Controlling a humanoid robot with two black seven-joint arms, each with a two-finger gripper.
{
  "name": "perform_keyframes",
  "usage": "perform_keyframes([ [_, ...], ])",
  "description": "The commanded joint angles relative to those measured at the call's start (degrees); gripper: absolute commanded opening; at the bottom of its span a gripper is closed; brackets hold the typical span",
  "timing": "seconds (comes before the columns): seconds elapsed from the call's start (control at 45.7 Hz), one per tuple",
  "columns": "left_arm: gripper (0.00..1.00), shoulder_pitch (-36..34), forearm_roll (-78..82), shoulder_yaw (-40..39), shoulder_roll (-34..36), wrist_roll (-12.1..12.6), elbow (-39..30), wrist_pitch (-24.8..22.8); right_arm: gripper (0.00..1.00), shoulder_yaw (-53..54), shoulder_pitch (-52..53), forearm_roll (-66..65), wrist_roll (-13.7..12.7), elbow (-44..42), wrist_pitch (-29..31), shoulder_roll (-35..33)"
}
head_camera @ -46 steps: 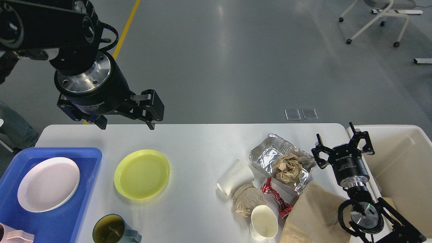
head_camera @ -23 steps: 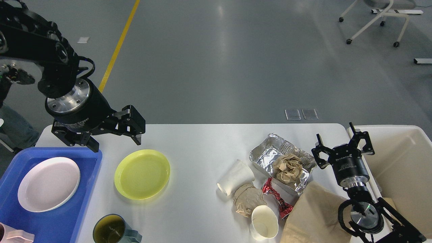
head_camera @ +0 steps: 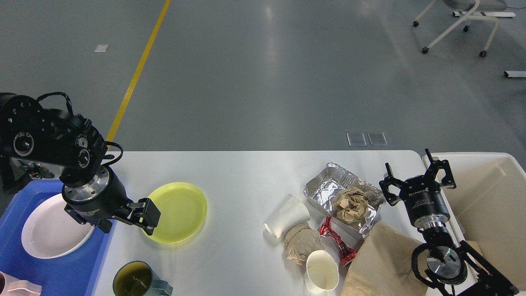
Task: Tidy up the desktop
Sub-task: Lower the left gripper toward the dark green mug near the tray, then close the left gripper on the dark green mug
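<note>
Left tool (head_camera: 126, 224) spread by yellow plate's (head_camera: 174, 211) left rim — right tool (head_camera: 417, 181) spread too.

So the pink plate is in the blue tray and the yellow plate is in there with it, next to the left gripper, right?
Not quite. The head view shows the yellow plate lying on the desktop, outside the blue tray. The pink plate is in the tray, and the left gripper is next to the yellow plate.

A blue tray (head_camera: 61, 271) holding a white plate (head_camera: 45, 234) is seen at lower left, with a yellow plate (head_camera: 181, 209) beside it and a dark mug (head_camera: 137, 279) below. Right of centre, a foil container (head_camera: 328, 185) (crumpled brown paper (head_camera: 349, 203) inside), two paper cups, a red wrapper (head_camera: 337, 242) and a brown bag (head_camera: 382, 263) are clustered. A cream bin (head_camera: 489, 197) is seen at far right.
</note>
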Motion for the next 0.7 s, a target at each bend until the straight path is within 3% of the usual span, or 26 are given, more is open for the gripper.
perform_keyframes([
  [0.0,0.89,5.5,7.8,-1.0,2.4,0.0,0.1,2.7,1.0,0.1,0.0,-0.1,-0.1,0.0,0.0,0.0],
  [0.262,0.84,17.7,19.8,-3.3,2.9,0.1,3.5,9.6,1.0,0.0,0.0,-0.1,0.0,0.0,0.0,0.0],
  [0.678,0.82,26.1,20.7,-3.6,2.2,0.3,9.7,11.3,1.0,0.1,-0.1,-0.1,0.0,0.0,0.0,0.0],
])
